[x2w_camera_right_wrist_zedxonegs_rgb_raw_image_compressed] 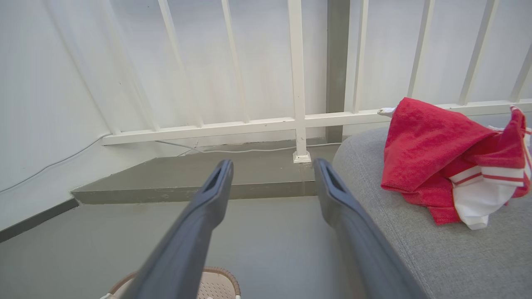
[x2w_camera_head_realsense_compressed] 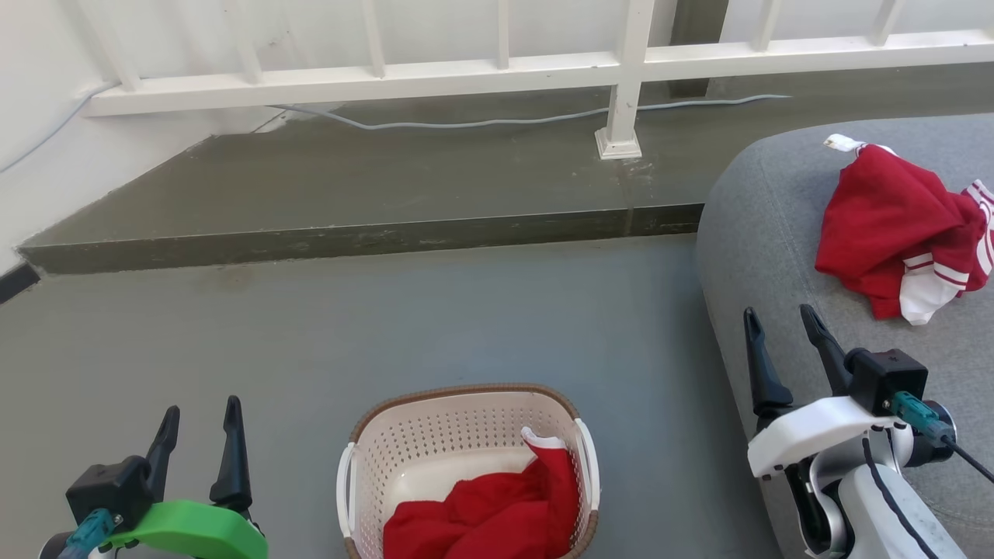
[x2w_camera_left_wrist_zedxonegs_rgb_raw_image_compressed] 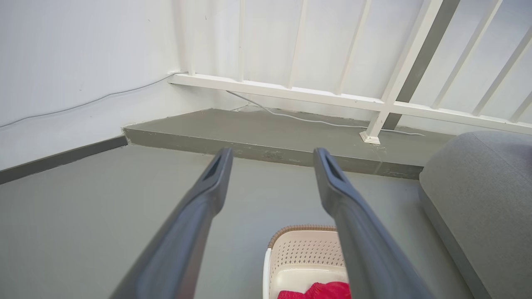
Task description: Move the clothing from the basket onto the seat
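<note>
A crumpled red garment with white striped trim [x2w_camera_head_realsense_compressed: 901,233] [x2w_camera_right_wrist_zedxonegs_rgb_raw_image_compressed: 449,162] lies on the grey seat [x2w_camera_head_realsense_compressed: 769,225] [x2w_camera_right_wrist_zedxonegs_rgb_raw_image_compressed: 436,257] [x2w_camera_left_wrist_zedxonegs_rgb_raw_image_compressed: 482,195] at the right. More red clothing [x2w_camera_head_realsense_compressed: 489,512] [x2w_camera_left_wrist_zedxonegs_rgb_raw_image_compressed: 318,290] is bunched in the near half of the cream perforated basket [x2w_camera_head_realsense_compressed: 435,435] [x2w_camera_left_wrist_zedxonegs_rgb_raw_image_compressed: 303,253] [x2w_camera_right_wrist_zedxonegs_rgb_raw_image_compressed: 218,284] on the floor. My left gripper [x2w_camera_head_realsense_compressed: 200,417] [x2w_camera_left_wrist_zedxonegs_rgb_raw_image_compressed: 272,160] is open and empty, low at the left of the basket. My right gripper [x2w_camera_head_realsense_compressed: 782,322] [x2w_camera_right_wrist_zedxonegs_rgb_raw_image_compressed: 272,170] is open and empty over the seat's left edge, short of the garment there.
A raised concrete step [x2w_camera_head_realsense_compressed: 388,194] runs across the back, with a white railing [x2w_camera_head_realsense_compressed: 497,74] and its post [x2w_camera_head_realsense_compressed: 621,116] on it. A thin grey cable [x2w_camera_head_realsense_compressed: 505,120] lies along the step. A white wall [x2w_camera_head_realsense_compressed: 46,155] closes the left side. Grey floor [x2w_camera_head_realsense_compressed: 466,310] lies between basket and step.
</note>
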`<state>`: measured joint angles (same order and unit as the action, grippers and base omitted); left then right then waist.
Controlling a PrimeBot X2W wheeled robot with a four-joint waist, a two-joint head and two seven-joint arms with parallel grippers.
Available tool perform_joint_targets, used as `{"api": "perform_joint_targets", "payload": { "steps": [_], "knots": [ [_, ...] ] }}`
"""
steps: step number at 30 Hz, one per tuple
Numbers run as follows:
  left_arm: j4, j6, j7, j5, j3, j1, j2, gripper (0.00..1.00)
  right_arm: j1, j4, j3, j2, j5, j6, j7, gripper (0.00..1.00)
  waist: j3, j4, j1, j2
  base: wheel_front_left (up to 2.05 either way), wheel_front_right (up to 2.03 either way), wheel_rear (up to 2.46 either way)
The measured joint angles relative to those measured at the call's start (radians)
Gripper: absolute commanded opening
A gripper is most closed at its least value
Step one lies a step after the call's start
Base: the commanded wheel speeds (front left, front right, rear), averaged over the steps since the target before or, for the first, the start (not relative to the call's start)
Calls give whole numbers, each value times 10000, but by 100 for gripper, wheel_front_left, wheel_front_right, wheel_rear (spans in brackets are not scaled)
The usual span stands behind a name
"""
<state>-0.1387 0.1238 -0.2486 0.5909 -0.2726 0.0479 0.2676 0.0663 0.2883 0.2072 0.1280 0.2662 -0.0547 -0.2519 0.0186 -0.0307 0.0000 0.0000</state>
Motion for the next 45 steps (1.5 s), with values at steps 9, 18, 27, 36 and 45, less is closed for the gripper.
{"api": "perform_joint_targets", "payload": {
  "steps": [9,18,27,36,45],
  "knots": [
    [299,0,0,-155,111,252,-73,100,-314,-481,-2,0,6,-77,8,100,-59,-44,0,0,0,0,0],
    [508,0,0,-435,153,430,-186,100,-396,-871,-36,19,90,-104,111,100,-135,-80,0,0,0,0,0],
    [663,0,0,-560,242,575,-240,100,-584,-1204,-69,50,92,-176,240,100,-270,-97,0,0,0,0,0],
    [936,0,13,-667,282,583,-236,100,-584,-1624,-167,98,92,-265,251,100,-687,-122,1,0,0,0,0],
    [1189,0,382,-786,-36,323,-194,100,-426,-2134,-430,207,92,-278,328,100,-1545,-144,1,0,0,0,0]
  ]
}}
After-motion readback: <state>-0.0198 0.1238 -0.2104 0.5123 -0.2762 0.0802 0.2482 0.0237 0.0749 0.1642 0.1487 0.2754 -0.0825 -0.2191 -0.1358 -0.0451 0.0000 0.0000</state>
